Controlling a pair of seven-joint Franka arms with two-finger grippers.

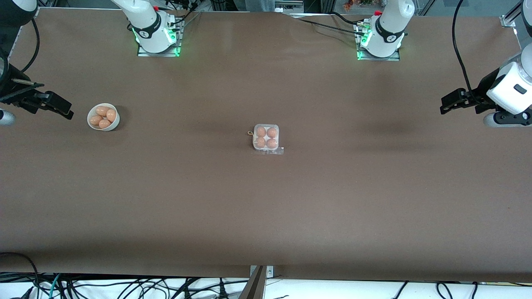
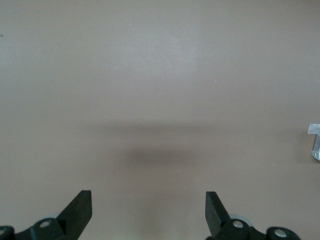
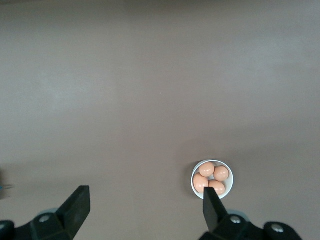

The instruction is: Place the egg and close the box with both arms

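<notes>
While box [image 1: 266, 137] sits square, lid down | four eggs [image 1: 266, 137] inside

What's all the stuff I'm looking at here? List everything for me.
box: one, clear plastic with whitish tray, lid shut, middle of the table.
eggs in the box: four, orange-brown, one per cell.
bowl: one, white, round, toward the right arm's end of the table.
eggs in the bowl: four, orange-brown, heaped together.
table: one, brown.
right gripper: one, black, open, empty, waiting above the table beside the bowl.
left gripper: one, black, open, empty, waiting over the table's other end.
</notes>
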